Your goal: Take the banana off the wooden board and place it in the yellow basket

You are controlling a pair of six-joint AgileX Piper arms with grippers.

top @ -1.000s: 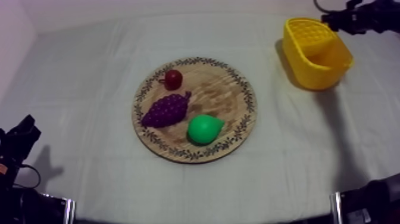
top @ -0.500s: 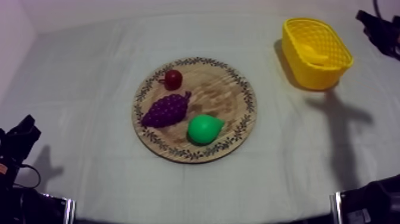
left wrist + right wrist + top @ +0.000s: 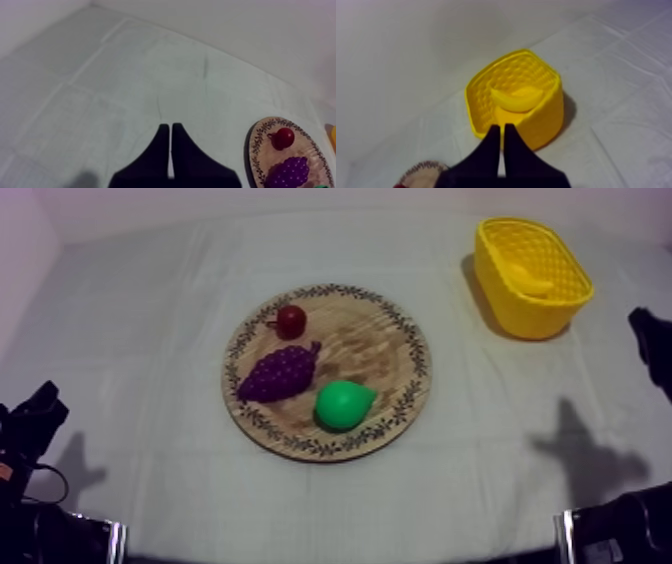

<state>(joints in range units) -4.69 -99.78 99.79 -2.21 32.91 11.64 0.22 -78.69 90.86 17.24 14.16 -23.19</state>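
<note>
Lying inside the yellow basket (image 3: 548, 117), the banana (image 3: 517, 98) is judged delivered, so the right gripper (image 3: 502, 131), fingers pressed together as on the left gripper (image 3: 167, 127), is best withdrawn without the basket being nudged.

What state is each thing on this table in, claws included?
yellow basket: upright, banana inside.
banana: lying in the basket.
wooden board: flat, carrying three fruits.
bunch of grapes: lying on the board.
pear: lying on the board.
small red fruit: on the board, near its rim.
left gripper: shut, empty.
right gripper: shut, empty, pointing at the basket.
</note>
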